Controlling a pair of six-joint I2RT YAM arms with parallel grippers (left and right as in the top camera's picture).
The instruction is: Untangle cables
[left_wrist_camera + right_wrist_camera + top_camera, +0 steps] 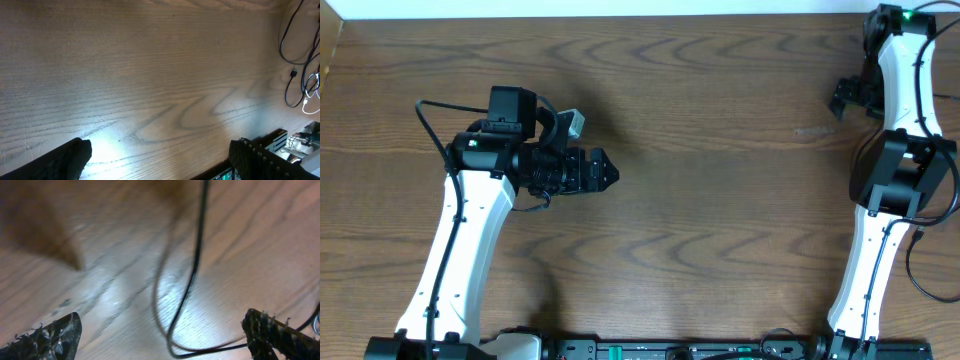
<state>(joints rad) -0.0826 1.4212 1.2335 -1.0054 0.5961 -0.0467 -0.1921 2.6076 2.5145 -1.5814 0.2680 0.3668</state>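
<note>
The left gripper point(612, 172) stands wide and empty, well left of the cables point(298, 75). The right gripper point(161, 322), the nearer one, is also wide and empty. It hovers over a cable loop point(194, 275) whose long axis runs away from the wrist. The wooden table point(720, 230) is flat, with room around the cables.

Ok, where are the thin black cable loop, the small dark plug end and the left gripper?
thin black cable loop point(196, 260), right wrist view, on its sharp straight run.
small dark plug end point(293, 73), left wrist view, on the plug body.
left gripper point(610, 172), overhead view, midway between its fingertips.
</note>
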